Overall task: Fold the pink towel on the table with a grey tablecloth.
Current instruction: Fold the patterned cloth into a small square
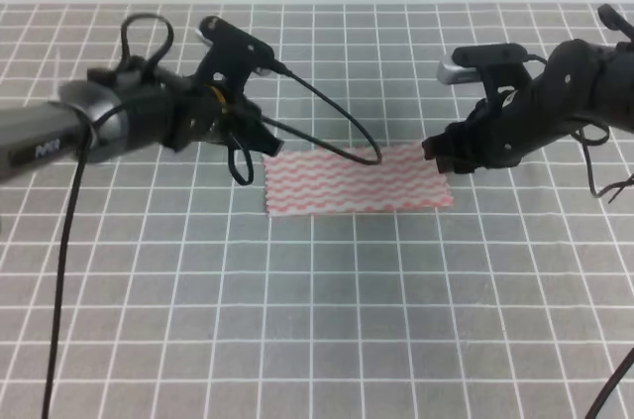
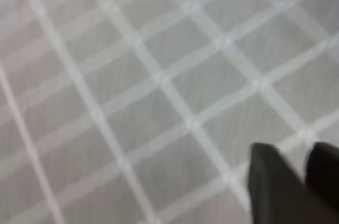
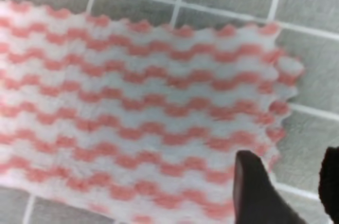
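The pink towel (image 1: 355,179) lies flat on the table with a grey tablecloth (image 1: 317,320) as a wide strip with wavy pink-and-white stripes. My left gripper (image 1: 262,139) hovers just off the towel's far left corner. In the left wrist view its dark fingertips (image 2: 273,192) sit close together over bare grid cloth, and no towel shows. My right gripper (image 1: 442,156) is at the towel's far right corner. In the right wrist view the towel (image 3: 132,107) fills the left and middle of the frame; one finger (image 3: 257,195) is over its zigzag edge, the other is beyond it, and a gap lies between them.
Black cables loop from the left arm (image 1: 119,122) across the towel's far edge. The right arm (image 1: 565,92) reaches in from the right. White wall strip runs along the table's far edge.
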Motion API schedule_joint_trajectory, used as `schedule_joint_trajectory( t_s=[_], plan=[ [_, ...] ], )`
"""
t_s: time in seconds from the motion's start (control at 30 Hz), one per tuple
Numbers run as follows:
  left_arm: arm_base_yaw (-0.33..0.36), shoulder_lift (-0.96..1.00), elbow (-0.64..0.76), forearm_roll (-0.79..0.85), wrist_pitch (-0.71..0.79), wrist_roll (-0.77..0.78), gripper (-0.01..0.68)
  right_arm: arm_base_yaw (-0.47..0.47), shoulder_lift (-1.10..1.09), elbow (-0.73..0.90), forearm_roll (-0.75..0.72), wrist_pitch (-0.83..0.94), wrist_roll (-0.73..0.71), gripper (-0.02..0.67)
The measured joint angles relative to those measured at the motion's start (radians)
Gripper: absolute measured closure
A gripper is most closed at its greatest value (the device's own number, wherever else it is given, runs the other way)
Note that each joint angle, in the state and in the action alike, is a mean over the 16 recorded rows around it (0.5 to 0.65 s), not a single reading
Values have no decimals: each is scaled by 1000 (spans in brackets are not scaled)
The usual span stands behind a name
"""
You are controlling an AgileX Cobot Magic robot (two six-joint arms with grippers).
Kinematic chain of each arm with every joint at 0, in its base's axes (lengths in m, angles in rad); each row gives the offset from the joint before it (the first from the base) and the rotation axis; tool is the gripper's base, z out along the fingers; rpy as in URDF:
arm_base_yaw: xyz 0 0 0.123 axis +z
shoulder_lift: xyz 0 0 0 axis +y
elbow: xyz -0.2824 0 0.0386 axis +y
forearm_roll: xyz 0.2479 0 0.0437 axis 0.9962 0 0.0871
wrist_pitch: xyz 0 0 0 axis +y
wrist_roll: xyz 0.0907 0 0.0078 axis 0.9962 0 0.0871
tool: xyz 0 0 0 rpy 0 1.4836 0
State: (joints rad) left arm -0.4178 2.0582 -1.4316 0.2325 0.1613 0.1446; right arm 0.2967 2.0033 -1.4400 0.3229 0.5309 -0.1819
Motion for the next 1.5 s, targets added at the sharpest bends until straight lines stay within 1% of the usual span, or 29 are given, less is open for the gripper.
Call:
schedule_joint_trajectory(
  t_s=[0.13,0.27,0.37,0.5,0.63,1.13,1.5],
  plan=[
    [-6,-9,-37,-95,134,17,590,-6,1,-3,22,49,0,391],
    [-12,-6,-65,-239,243,125,652,-15,2,-4,42,75,0,390],
    [-17,1,-74,-351,290,225,668,-23,2,-7,53,94,0,389],
    [-21,17,-78,-485,326,346,671,-32,2,-13,57,115,0,389],
    [-21,37,-80,-560,347,415,672,-37,4,-19,58,128,-1,389],
    [-21,75,-86,-583,349,430,672,-39,42,-34,93,134,-5,388],
    [-21,76,-87,-583,347,430,673,-39,77,-51,136,128,-35,389]
  ],
)
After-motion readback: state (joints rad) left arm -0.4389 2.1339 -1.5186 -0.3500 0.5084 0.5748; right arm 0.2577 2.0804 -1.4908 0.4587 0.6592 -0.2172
